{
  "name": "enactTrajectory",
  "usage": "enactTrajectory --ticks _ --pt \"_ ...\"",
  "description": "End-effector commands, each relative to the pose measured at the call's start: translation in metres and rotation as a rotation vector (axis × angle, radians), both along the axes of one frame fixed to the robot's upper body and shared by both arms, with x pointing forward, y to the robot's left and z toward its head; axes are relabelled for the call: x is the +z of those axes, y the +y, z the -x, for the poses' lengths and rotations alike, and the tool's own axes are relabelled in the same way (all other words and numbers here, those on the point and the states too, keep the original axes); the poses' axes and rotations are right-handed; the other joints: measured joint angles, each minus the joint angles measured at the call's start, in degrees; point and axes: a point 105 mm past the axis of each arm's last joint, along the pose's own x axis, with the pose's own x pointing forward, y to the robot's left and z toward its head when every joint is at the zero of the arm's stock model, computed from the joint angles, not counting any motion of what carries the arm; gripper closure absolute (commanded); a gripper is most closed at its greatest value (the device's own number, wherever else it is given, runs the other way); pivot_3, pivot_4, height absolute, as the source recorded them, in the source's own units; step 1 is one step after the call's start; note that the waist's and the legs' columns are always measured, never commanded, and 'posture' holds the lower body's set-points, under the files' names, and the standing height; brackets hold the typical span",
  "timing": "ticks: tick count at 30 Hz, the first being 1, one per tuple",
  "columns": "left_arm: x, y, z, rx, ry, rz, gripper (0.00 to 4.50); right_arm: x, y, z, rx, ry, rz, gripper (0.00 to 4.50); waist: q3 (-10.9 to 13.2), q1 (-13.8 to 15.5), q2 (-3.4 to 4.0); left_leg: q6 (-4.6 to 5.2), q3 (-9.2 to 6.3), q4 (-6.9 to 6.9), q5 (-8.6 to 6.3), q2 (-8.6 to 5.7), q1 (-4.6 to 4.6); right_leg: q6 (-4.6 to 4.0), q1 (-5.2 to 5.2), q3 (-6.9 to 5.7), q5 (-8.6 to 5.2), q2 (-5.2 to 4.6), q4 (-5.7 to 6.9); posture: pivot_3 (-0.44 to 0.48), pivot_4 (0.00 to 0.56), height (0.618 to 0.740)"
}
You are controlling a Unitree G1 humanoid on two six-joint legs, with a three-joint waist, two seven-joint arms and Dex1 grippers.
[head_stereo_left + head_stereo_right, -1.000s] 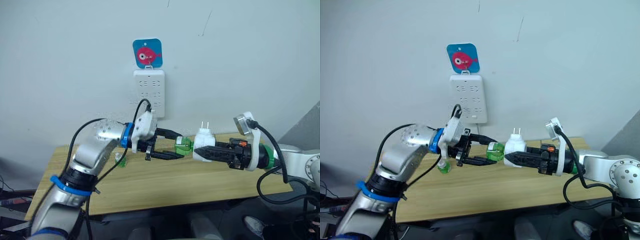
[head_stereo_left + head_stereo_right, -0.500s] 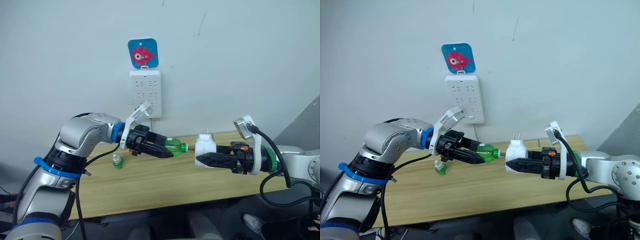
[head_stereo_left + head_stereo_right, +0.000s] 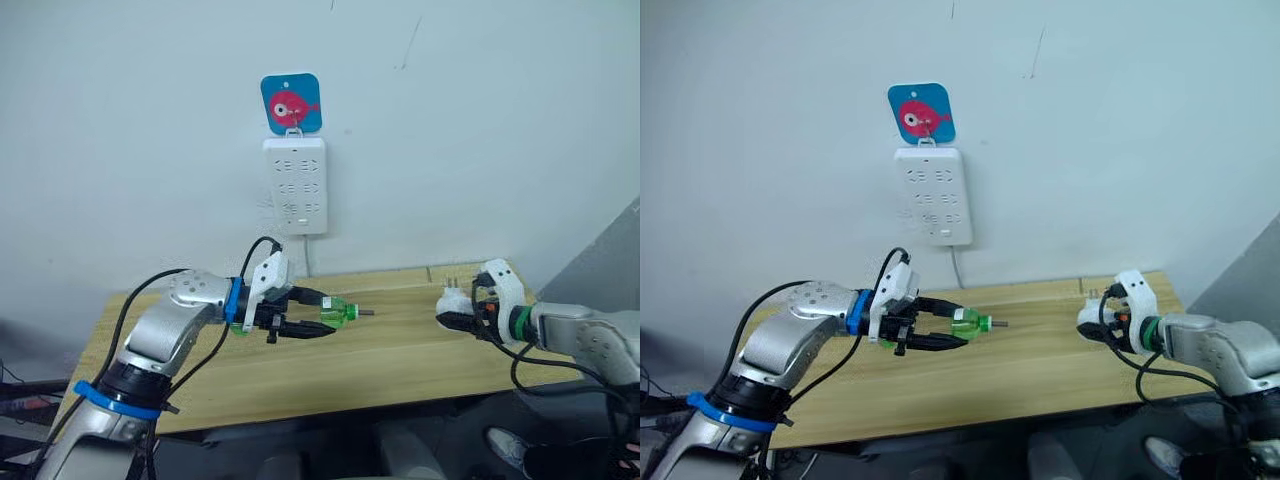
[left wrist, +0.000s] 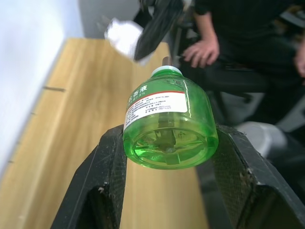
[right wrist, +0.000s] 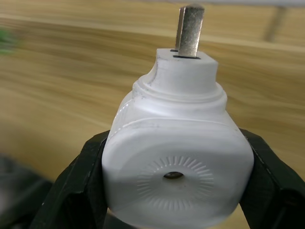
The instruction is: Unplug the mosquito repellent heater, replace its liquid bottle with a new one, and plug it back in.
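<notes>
1. Wooden table (image 3: pixel 400 350) below; the small white rounded plastic mosquito repellent heater (image 5: pixel 177 164) sits clamped in the right tool (image 3: pixel 462 318), over its right end.
2. Left tool (image 3: pixel 300 322) grips a green translucent liquid bottle (image 4: pixel 167 124), well apart.
3. Align wick and socket squarely before joining.

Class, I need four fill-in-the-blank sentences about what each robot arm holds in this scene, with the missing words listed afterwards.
1. The left gripper is shut on a small ____ transparent plastic bottle.
2. The right gripper holds the white rounded plastic heater, which is ____ from the white wall power strip.
3. Both grippers are above the ____ table.
4. A ____ fish sticker sits above the strip.

Missing words: green; unplugged; wooden; pink
</notes>
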Motion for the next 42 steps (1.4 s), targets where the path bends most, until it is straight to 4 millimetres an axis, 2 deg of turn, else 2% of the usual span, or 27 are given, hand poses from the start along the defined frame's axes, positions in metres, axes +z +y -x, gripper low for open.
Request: enactTrajectory --ticks 1,7,16,17,19,22,26,28,32,36,38,40,42 --pt "0.014 -0.003 -0.005 0.049 -0.127 0.041 2.29 -0.010 -0.019 -0.015 -0.055 0.018 0.185 1.45 0.17 0.14 0.09 0.00 -0.03 0.00 0.00 0.00 -0.01 -0.02 0.00 -0.02 0.01 0.00 0.01 -0.109 0.129 0.740" --pt "0.005 -0.006 0.003 0.103 -0.157 0.067 2.29 -0.028 -0.015 -0.039 -0.100 0.071 0.176 1.45 0.88 0.16 0.12 0.01 -0.07 -0.03 0.00 0.01 -0.01 -0.18 -0.01 -0.04 0.11 0.01 0.05 -0.080 0.147 0.740" --pt "0.001 -0.006 0.009 0.125 -0.158 0.066 2.29 -0.040 -0.021 -0.050 -0.109 0.115 0.199 1.45 1.35 1.02 0.23 0.01 -0.23 -0.05 -0.01 -0.04 -0.17 -0.23 -0.11 -0.14 0.14 -0.09 0.05 -0.047 0.157 0.740" --pt "0.001 -0.007 0.009 0.127 -0.157 0.067 2.29 -0.038 -0.019 -0.052 -0.109 0.111 0.189 0.73 1.39 1.01 0.25 0.01 -0.24 -0.05 -0.01 -0.04 -0.16 -0.23 -0.11 -0.15 0.14 -0.09 0.06 -0.047 0.157 0.740" --pt "0.000 -0.007 0.009 0.131 -0.154 0.068 2.29 -0.031 -0.017 -0.054 -0.114 0.090 0.175 0.10 1.43 0.99 0.28 0.01 -0.25 -0.05 -0.01 -0.03 -0.16 -0.23 -0.11 -0.15 0.14 -0.09 0.07 -0.055 0.152 0.740" --pt "0.000 -0.008 0.006 0.141 -0.142 0.078 2.29 -0.014 -0.021 -0.055 -0.146 0.045 0.144 0.00 1.49 0.96 0.38 0.01 -0.27 -0.05 -0.01 -0.03 -0.17 -0.23 -0.13 -0.16 0.14 -0.08 0.09 -0.080 0.144 0.740" --pt "0.001 -0.010 0.002 0.155 -0.118 0.109 2.29 0.022 -0.032 -0.043 -0.150 -0.093 0.168 0.00 1.48 1.36 0.40 0.00 -0.46 -0.05 -0.01 -0.06 -0.28 -0.22 -0.14 -0.19 0.14 -0.13 0.07 -0.091 0.139 0.740" --pt "0.003 -0.012 0.000 0.180 -0.096 0.151 2.29 0.045 -0.024 -0.028 -0.124 -0.159 0.112 0.00 1.48 1.34 0.39 0.00 -0.55 -0.06 -0.01 -0.08 -0.34 -0.22 -0.17 -0.24 0.14 -0.17 0.06 -0.108 0.135 0.740" --pt "0.013 -0.017 -0.007 0.260 -0.056 0.285 2.29 0.086 0.018 0.014 0.015 -0.291 -0.133 0.00 1.47 0.90 0.39 -0.01 -0.63 -0.09 -0.02 -0.05 -0.36 -0.21 -0.19 -0.29 0.13 -0.16 0.08 -0.159 0.127 0.740" --pt "0.023 -0.025 -0.014 0.319 -0.075 0.377 2.29 0.106 0.056 0.050 0.058 -0.409 -0.385 0.00 1.43 0.49 0.37 -0.02 -0.66 -0.07 -0.01 0.07 -0.27 -0.12 -0.07 -0.29 0.08 0.00 0.10 -0.191 0.120 0.740" --pt "0.029 -0.029 -0.014 0.314 -0.121 0.405 2.29 0.117 0.071 0.060 0.042 -0.501 -0.517 0.00 1.42 0.08 0.38 -0.03 -0.63 -0.05 0.00 0.08 -0.25 0.05 -0.03 -0.26 -0.02 0.04 0.11 -0.207 0.117 0.740" --pt "0.033 -0.034 -0.015 0.321 -0.138 0.437 2.29 0.118 0.088 0.068 0.045 -0.480 -0.669 0.00 1.40 -0.54 0.39 -0.05 -0.56 -0.05 0.01 0.07 -0.20 0.05 -0.02 -0.19 -0.02 0.07 0.12 -0.222 0.113 0.740" --pt "0.036 -0.040 -0.014 0.314 -0.146 0.459 2.29 0.119 0.099 0.067 0.005 -0.469 -0.767 0.00 1.38 -1.18 0.40 -0.06 -0.47 -0.01 0.02 0.05 -0.13 0.03 0.11 -0.17 -0.01 0.08 0.11 -0.230 0.109 0.740"
